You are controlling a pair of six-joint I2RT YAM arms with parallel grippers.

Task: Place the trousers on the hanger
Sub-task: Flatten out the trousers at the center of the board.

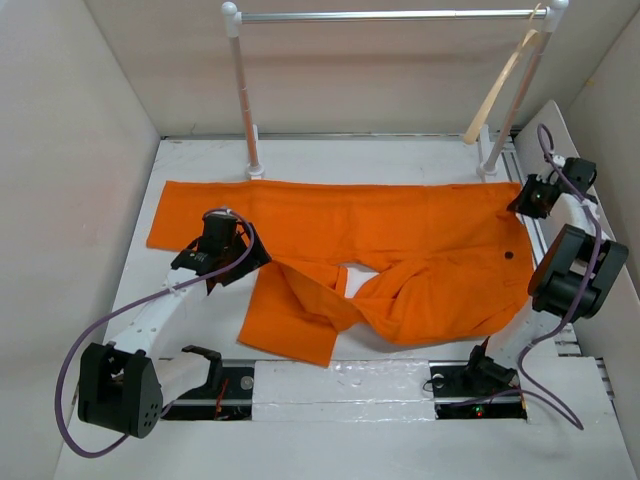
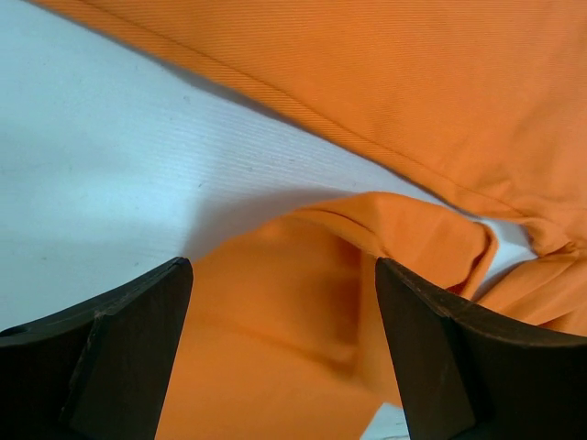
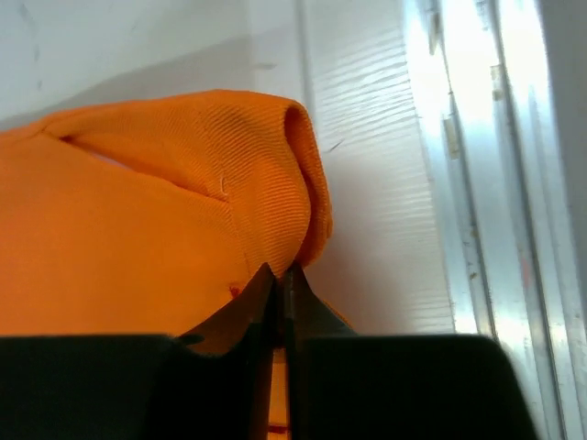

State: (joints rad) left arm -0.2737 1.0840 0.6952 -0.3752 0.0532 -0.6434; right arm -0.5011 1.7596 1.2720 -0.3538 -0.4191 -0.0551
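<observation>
1. One pair of bright orange trousers [image 1: 420,235] lies spread on the white worktop [image 1: 200,150]. The waistband is toward the right arm and the legs run leftward. The far leg lies straight and flat. The near leg is folded over itself, and a small patch of worktop shows at the crotch. A small dark button [image 1: 509,255] sits near the waistband.
2. Texture: the wrist views show a fine ribbed weave with stitched hems. The worktop beneath is smooth and faintly lined.
3. The hanger [image 1: 497,90] is thin, curved and pale wood-coloured. It hangs tilted at the right end of the silver bar of the rack [image 1: 390,15], beside the right white post and well apart from the trousers. Its hook is hard to make out.
4. The left gripper [image 2: 284,275] has its jaws wide apart, with the dark fingers on either side of a raised fold of the near leg. Whether they touch the cloth cannot be told.
5. The right gripper [image 3: 280,275] has its fingers pressed together, pinching the far waistband corner. The cloth rises in a rounded fold just above the tips.
6. Hidden: each wrist view crops the finger bases.
</observation>
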